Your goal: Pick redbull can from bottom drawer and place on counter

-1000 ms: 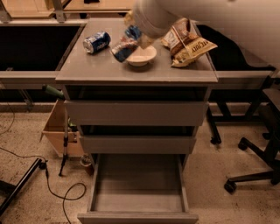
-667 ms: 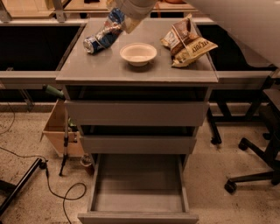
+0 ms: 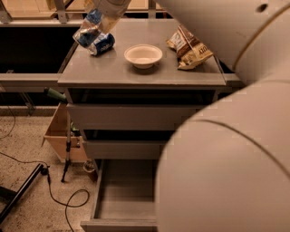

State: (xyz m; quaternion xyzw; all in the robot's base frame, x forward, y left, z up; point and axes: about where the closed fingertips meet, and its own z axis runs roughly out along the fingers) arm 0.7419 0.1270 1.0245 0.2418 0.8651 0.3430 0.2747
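— Since the counter (image 3: 136, 74) fills the middle of the view, what sits on it?

— A white bowl (image 3: 143, 55) near the centre and a crumpled snack bag (image 3: 190, 47) toward the far right corner. A blue soda can (image 3: 104, 44) lies on its side toward the far left corner.

— And the room around the cabinet?

— Speckled floor, a black cable (image 3: 49, 190) looping at the left, and a cardboard box (image 3: 59, 136) just beside the cabinet's left flank. The bottom drawer (image 3: 122, 199) stands pulled out, its grey inside showing.

— How is the arm posed?

— Its thick white links (image 3: 226, 158) crowd the right side and sweep across the far edge. The gripper (image 3: 100, 13) hangs above the far left corner, clamped on the redbull can (image 3: 88, 31). The can is tilted, off the surface, with its lower end by the left edge. It overlaps the soda can from here; whether they touch I cannot tell.
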